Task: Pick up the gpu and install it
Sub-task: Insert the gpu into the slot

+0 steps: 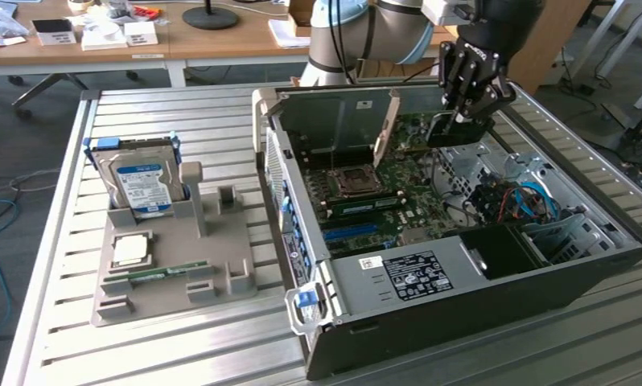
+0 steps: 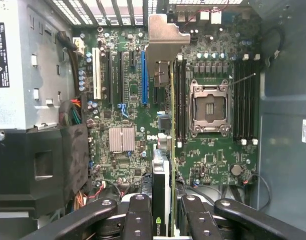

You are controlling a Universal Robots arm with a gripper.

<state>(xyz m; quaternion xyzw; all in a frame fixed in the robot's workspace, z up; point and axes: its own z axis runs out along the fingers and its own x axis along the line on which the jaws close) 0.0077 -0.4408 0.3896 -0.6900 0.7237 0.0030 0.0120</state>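
gripper (image 1: 468, 108) closed narrowly on the gpu (image 2: 162, 175), clamping the card's two faces so it hangs on edge over the motherboard (image 2: 213, 155). held this way, i judge, its lower edge can meet a slot squarely. the silvery bracket (image 2: 165, 35) points to the case (image 1: 461, 322) rear wall, just past the motherboard's blue slot (image 2: 143, 75). well away from the motherboard, out on the worktop (image 1: 192, 112), a grey holder (image 1: 166, 273) props the hard drive (image 1: 141, 181) upright.

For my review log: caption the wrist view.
Claw grips the gpu edge-on over the motherboard inside the case.
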